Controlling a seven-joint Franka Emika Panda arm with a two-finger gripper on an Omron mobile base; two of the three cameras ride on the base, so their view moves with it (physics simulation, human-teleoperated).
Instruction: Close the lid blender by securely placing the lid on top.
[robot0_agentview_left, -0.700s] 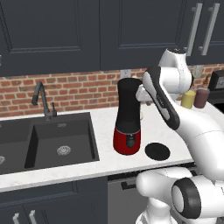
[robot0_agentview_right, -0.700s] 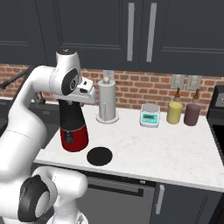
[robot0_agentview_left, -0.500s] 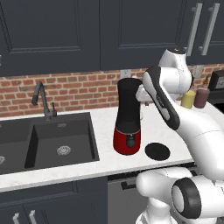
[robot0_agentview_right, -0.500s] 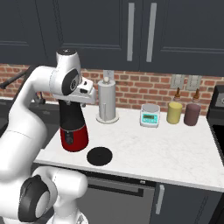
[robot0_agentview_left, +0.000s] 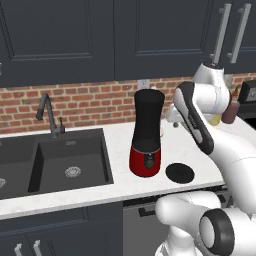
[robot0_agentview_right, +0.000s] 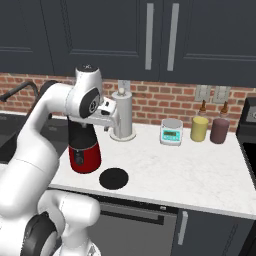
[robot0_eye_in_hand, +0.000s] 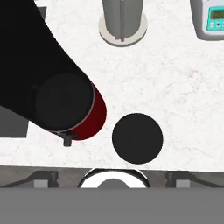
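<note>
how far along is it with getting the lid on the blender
Nothing looks done yet. The lid lies flat on the counter, beside the blender's red base and apart from it, and the jar top is uncovered. In hand: the hand view looks straight down on the lid, so the arm seems to be lining up above it. Left: descend, grasp the lid, lift it and seat it on the jar.

The flat round matte-black lid (robot0_eye_in_hand: 137, 138) lies on a smooth white marbled surface (robot0_eye_in_hand: 175, 78); the tall black blender (robot0_agentview_left: 146, 134) has a glossy red base, seemingly plastic.
</note>
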